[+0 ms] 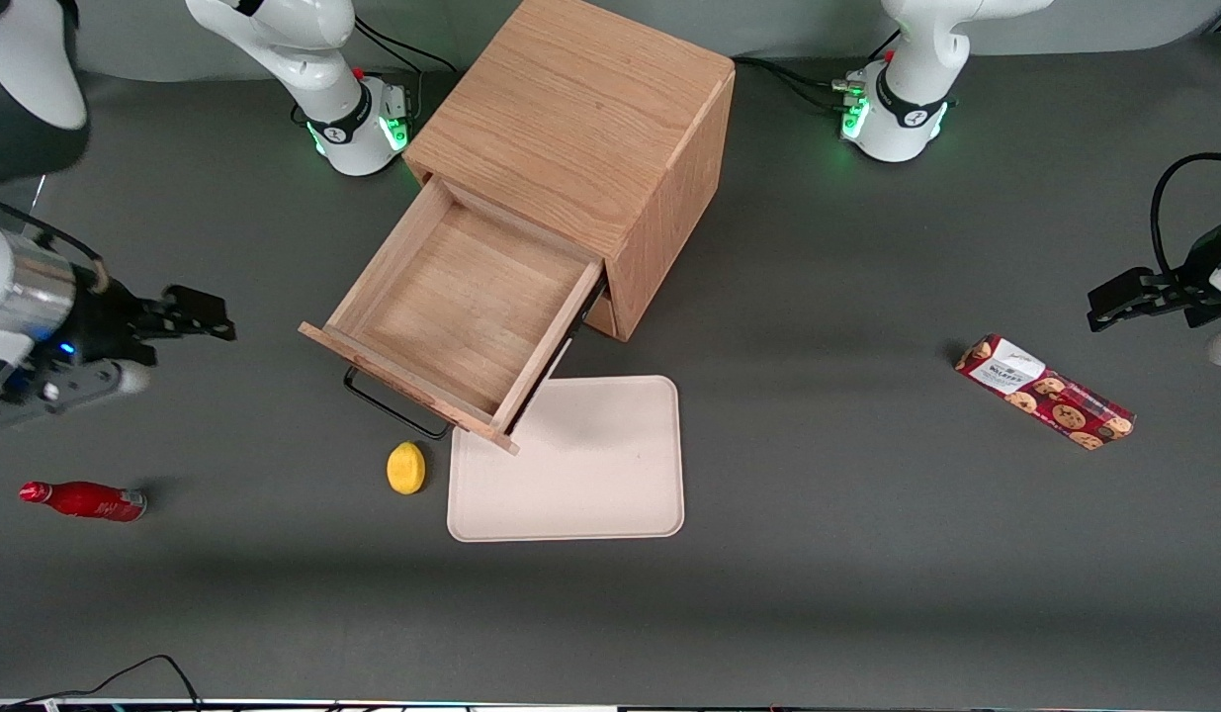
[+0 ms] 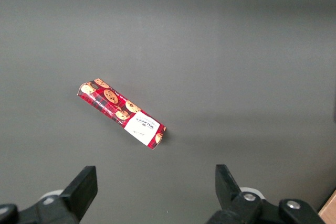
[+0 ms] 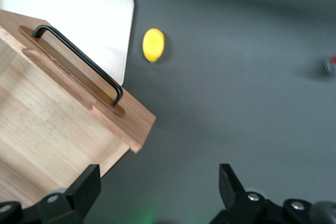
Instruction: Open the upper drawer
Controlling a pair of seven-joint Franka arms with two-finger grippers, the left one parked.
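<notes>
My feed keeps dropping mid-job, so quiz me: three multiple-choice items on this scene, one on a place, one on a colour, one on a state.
1. Where is the lemon?
A. in the drawer
B. on the table beside the tray
C. on the tray

2. What colour is the bottle?
A. red
B. blue
C. green

3. How is the upper drawer?
A. shut
B. removed
C. pulled out, empty

Answers:
1 B: the lemon lies on the table, just off the tray.
2 A: the bottle is red.
3 C: the upper drawer juts from the cabinet; the open tool is clear of its handle.
</notes>
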